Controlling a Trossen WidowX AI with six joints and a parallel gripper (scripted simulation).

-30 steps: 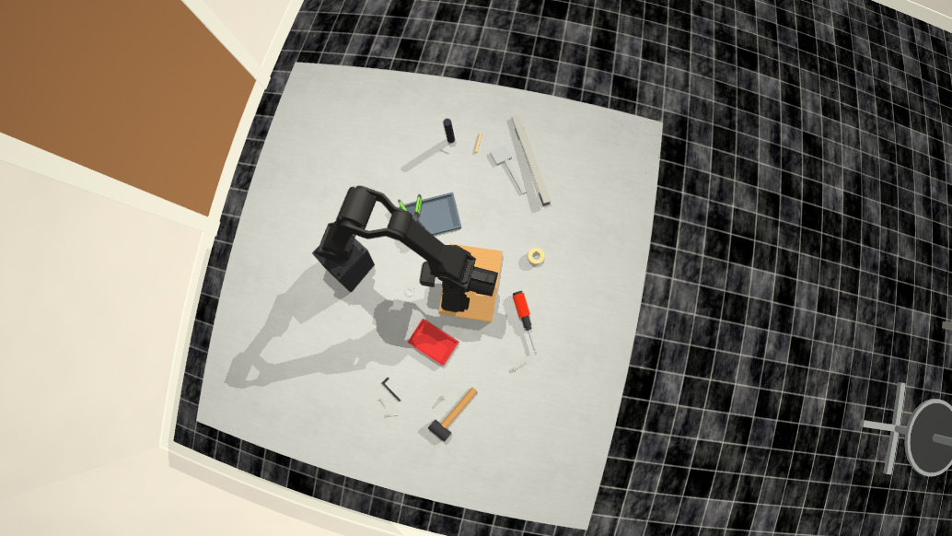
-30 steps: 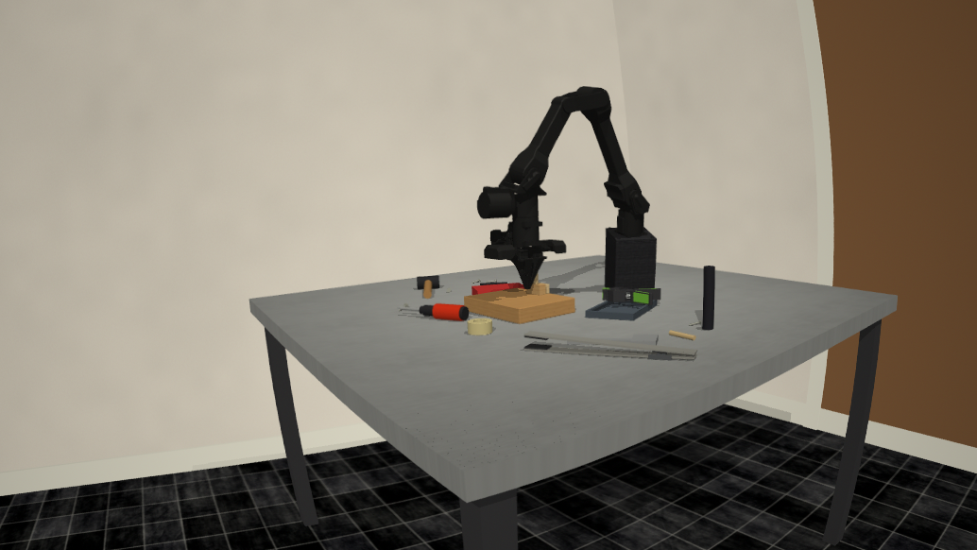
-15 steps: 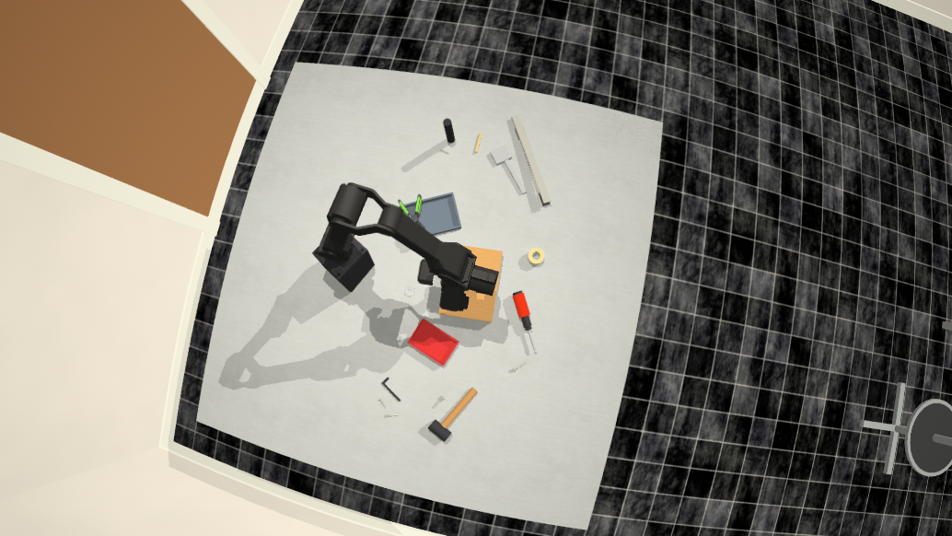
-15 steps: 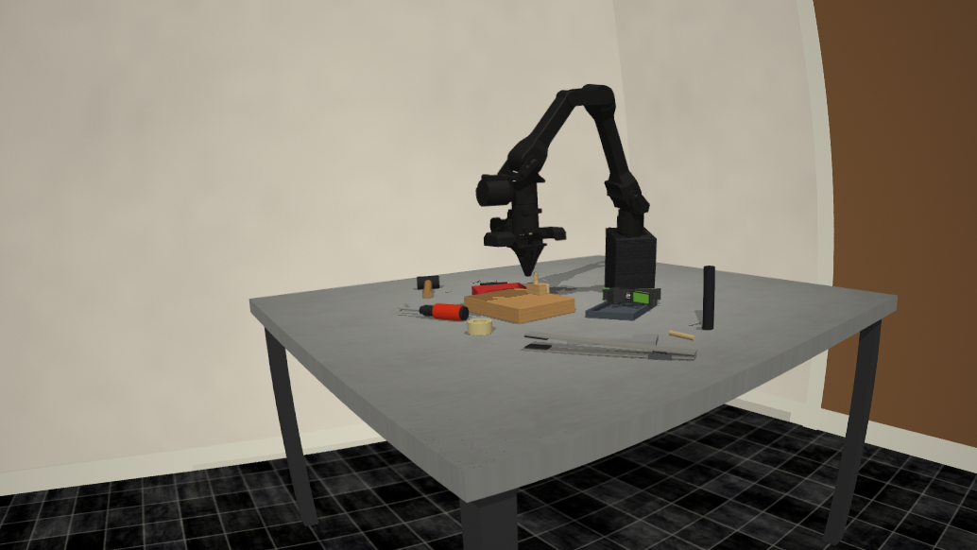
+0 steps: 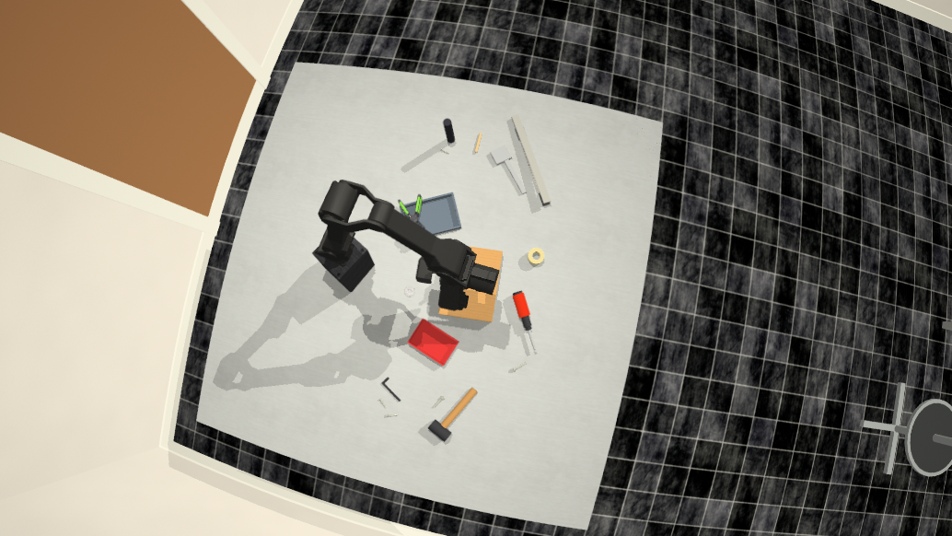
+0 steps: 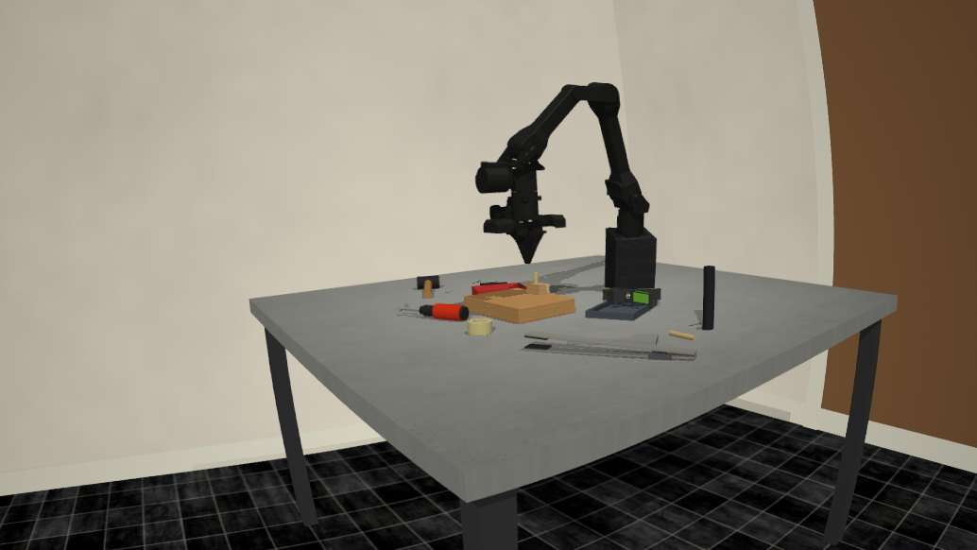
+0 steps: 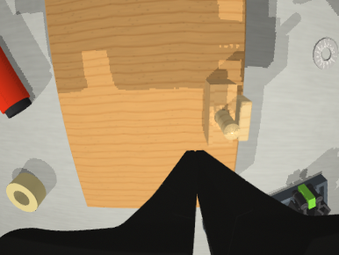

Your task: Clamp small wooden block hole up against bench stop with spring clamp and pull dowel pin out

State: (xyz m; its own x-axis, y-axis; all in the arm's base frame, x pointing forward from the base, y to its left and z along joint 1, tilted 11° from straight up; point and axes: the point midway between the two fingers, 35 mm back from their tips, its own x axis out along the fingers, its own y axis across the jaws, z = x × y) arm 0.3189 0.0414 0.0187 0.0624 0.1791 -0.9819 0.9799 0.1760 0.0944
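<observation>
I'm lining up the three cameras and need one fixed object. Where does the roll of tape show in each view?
Top: the roll of tape lies right of the wooden board, above the red-handled screwdriver.
Exterior: the roll sits in front of the board, right of the screwdriver.
Wrist: the roll is at lower left, off the board's corner.
Shared landmark: the red-handled screwdriver.

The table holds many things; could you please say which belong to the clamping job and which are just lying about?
Job: board, block, pin, clamp.
Lying about: screwdriver, tape, hammer, red bin, ruler.
</observation>
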